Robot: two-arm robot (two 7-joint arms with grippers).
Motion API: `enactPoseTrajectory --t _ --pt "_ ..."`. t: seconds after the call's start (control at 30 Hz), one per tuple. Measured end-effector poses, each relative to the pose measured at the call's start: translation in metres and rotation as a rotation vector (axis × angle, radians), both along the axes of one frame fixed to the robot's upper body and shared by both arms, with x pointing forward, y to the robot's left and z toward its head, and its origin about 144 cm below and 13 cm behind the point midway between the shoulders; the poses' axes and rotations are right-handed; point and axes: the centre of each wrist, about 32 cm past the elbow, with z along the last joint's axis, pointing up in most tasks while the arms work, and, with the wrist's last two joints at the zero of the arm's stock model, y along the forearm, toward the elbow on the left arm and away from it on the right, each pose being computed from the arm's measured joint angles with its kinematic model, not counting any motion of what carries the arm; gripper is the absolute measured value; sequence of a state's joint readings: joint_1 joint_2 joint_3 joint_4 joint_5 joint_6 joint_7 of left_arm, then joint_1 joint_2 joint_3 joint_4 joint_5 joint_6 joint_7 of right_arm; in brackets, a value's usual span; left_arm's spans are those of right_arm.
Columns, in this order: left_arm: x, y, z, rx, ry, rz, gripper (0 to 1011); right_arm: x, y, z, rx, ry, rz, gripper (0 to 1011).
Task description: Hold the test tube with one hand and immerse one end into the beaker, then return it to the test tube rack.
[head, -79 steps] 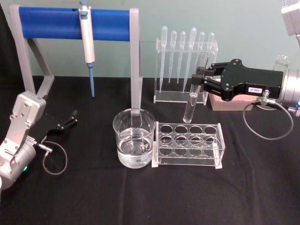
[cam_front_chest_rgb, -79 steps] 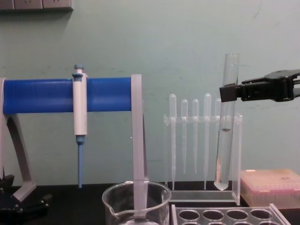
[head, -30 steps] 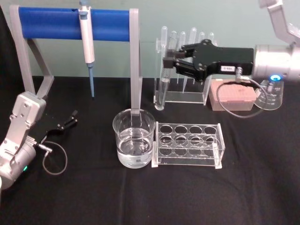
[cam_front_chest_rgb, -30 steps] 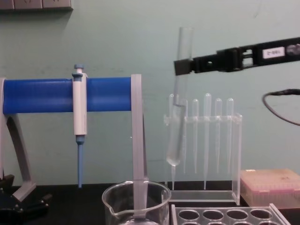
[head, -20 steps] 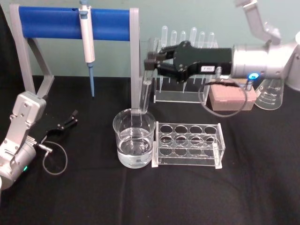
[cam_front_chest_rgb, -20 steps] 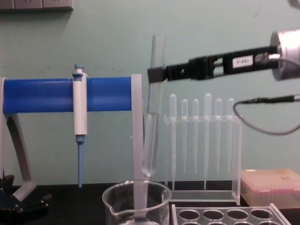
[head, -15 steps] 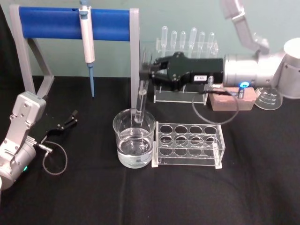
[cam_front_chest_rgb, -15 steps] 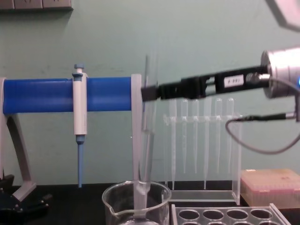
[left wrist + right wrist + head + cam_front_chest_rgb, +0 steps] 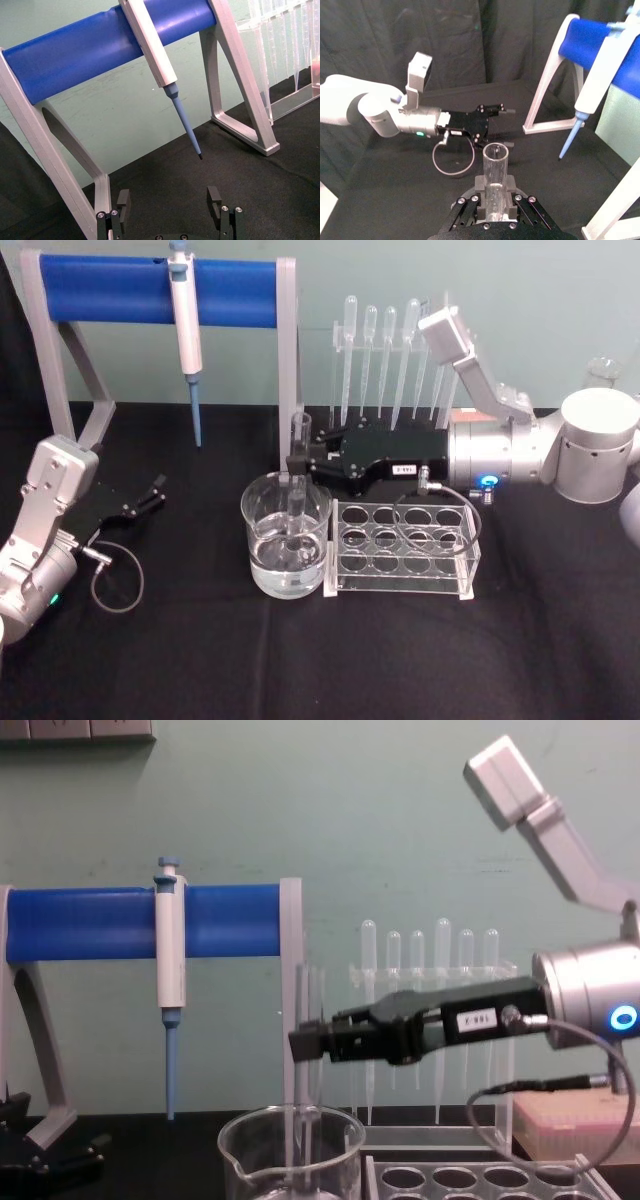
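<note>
The test tube (image 9: 299, 435) stands upright with its lower end down inside the beaker (image 9: 256, 532), near the beaker's back wall. Its open rim rises above the beaker's rim. The tip seems to reach the clear liquid, though glass behind glass makes that hard to tell for sure.

The right gripper (image 9: 297, 462) reaches in level from the right and clamps the tube at mid-height, just above the beaker's rim. The right wrist view shows the tube (image 9: 495, 172) pinched tight between the two black fingers (image 9: 479, 186).

In the chest view the tube (image 9: 309, 1000) crosses in front of the grey stand post, and its lower part drops into the beaker (image 9: 248, 1158).

The clear rack (image 9: 400, 582) sits just to the right of the beaker, touching or nearly so, under the right arm. Behind it stands a holder of thin pipettes (image 9: 395, 340).

The left gripper (image 9: 155, 490) is held above the black table (image 9: 300, 670), well to the left, its fingers (image 9: 122, 200) spread wide with nothing between them. Above it a pipettor (image 9: 185, 320) hangs from the blue bar (image 9: 110, 290).
</note>
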State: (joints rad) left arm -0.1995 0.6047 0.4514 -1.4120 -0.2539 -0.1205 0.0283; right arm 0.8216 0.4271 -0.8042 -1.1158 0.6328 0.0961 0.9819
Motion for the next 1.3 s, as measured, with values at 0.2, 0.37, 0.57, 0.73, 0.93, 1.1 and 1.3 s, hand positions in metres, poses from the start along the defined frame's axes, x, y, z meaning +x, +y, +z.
enactPoseTrajectory --t 0.2,0.37,0.57,0.73,0.93,1.1,1.3 --pt "0.000 0.000 0.000 0.000 0.000 0.000 1000 0.000 0.004 -0.015 -0.019 -0.003 0.001 224" --pt "0.000 0.000 0.000 0.000 0.000 0.000 1000 -0.001 0.006 -0.022 -0.030 0.000 0.000 224" --pt "0.000 0.000 0.000 0.000 0.000 0.000 1000 -0.001 0.008 -0.025 -0.042 0.001 0.004 224" --pt "0.000 0.000 0.000 0.000 0.000 0.000 1000 -0.001 0.008 -0.025 -0.047 0.000 0.013 224" --pt "0.000 0.000 0.000 0.000 0.000 0.000 1000 -0.001 0.008 -0.025 -0.047 0.000 0.013 224" --pt "0.000 0.000 0.000 0.000 0.000 0.000 1000 -0.001 0.008 -0.025 -0.047 0.000 0.013 224" --pt "0.000 0.000 0.000 0.000 0.000 0.000 1000 -0.001 0.008 -0.025 -0.046 0.000 0.012 224"
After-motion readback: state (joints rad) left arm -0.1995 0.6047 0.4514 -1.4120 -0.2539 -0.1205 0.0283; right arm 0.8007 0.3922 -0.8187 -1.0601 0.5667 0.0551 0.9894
